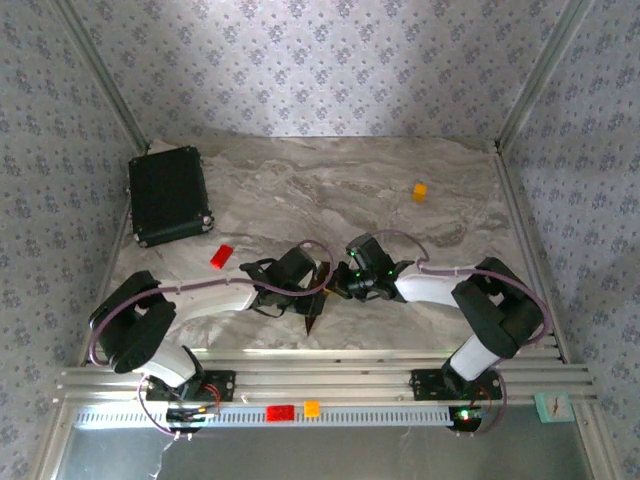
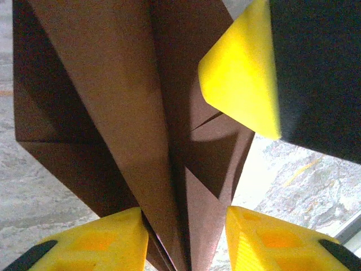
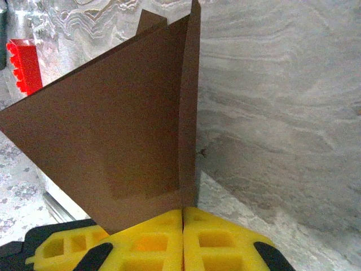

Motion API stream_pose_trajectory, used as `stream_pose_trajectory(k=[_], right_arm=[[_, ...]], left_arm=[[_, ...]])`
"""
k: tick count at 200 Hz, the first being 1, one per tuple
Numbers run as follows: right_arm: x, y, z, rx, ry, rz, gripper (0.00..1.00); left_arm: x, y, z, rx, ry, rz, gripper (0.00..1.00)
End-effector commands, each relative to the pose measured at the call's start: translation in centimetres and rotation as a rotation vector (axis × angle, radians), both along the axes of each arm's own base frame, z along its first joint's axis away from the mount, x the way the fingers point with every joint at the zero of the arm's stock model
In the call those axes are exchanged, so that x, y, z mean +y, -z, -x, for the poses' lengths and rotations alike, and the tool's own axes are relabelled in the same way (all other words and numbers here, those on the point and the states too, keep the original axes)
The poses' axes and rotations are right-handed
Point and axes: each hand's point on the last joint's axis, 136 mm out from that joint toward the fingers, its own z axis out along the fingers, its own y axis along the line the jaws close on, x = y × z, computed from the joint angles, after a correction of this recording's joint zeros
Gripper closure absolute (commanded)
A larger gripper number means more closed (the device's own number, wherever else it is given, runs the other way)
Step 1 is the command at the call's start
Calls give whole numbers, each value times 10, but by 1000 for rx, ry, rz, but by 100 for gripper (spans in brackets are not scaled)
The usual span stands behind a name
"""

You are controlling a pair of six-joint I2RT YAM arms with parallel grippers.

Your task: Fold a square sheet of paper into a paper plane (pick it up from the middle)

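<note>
On the rail (image 1: 400,380) between the arm bases, a red piece (image 1: 280,411) and an orange piece (image 1: 312,408) are seen. Just beyond, over the front middle of the table (image 1: 400,215), the paper plane (image 1: 314,310) is held (a dark brown dart with a centre crease). The right gripper (image 3: 183,217) is clamped tight on its fold. The left gripper (image 2: 186,231) is set astride it with pads apart; whether they pinch cannot be told. Farther back a red block (image 1: 221,256) lies, then the black case (image 1: 168,195) far left and an orange block (image 1: 420,191) far right.
</note>
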Motion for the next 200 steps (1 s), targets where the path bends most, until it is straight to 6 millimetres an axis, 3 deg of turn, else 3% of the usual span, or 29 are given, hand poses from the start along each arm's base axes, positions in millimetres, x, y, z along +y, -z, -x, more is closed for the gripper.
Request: stream_pose_trajectory(k=[1, 30, 85, 200], right_arm=[[6, 0, -1, -8, -23, 6, 91], [7, 1, 0, -6, -29, -4, 91], [7, 2, -1, -5, -26, -13, 91], [3, 3, 3, -9, -27, -20, 91]], left_arm=[[-1, 0, -6, -12, -9, -18, 62], [-2, -3, -10, -24, -14, -24, 62], [4, 1, -14, -41, -36, -58, 77], [-2, 10, -12, -14, -20, -62, 75]])
